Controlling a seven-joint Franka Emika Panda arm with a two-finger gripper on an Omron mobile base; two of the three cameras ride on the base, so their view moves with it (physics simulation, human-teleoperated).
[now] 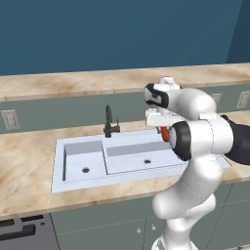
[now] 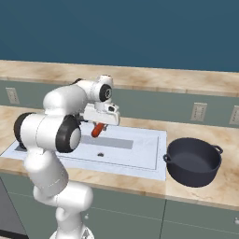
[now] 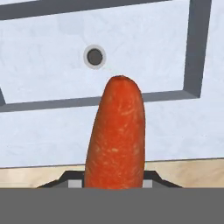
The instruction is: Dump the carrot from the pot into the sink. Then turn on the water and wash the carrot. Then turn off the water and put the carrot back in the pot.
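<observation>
The claw (image 2: 99, 127) is pinching the carrot (image 2: 97, 130), which hangs point-down from it above the sink (image 2: 140, 161), the wide basin's drain just beneath. No water runs from the black faucet (image 1: 109, 122) (it sits off beyond the claw, at the basin's back edge). The pot (image 2: 194, 161) stands empty on the counter (image 2: 228, 186), well off to the claw's side. I'd say this is the return leg: next, carry the carrot sideways over the pot's rim, lower, release.
</observation>
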